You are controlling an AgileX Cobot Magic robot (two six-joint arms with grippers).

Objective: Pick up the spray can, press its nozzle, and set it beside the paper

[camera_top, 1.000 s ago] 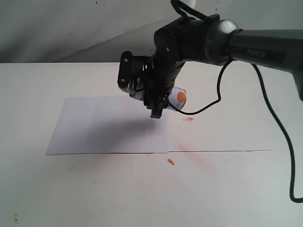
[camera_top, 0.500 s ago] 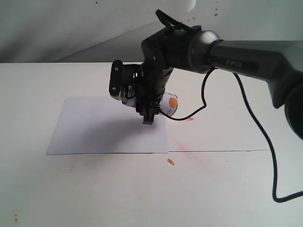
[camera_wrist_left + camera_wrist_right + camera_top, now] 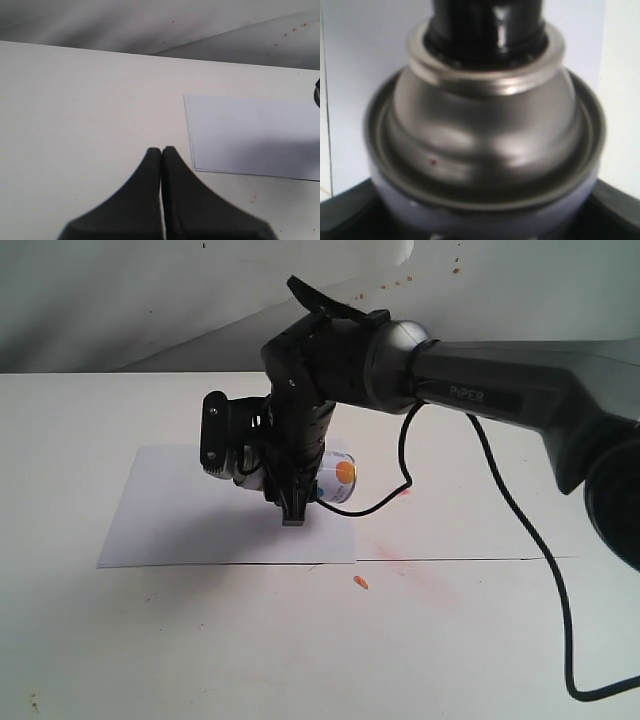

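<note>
Aloft, right claw (image 3: 303,497) pinches one spray can (image 3: 338,478); one paper (image 3: 180,510); left claw (image 3: 161,152) closed.

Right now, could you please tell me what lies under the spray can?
The white paper lies below the spray can, which the right gripper holds above it. The patch directly beneath is hidden by can and gripper.

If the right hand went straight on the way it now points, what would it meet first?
Most likely the paper: the right hand, shut on the spray can, points down over the sheet, with nothing seen between. The gap is hard to judge.
</note>
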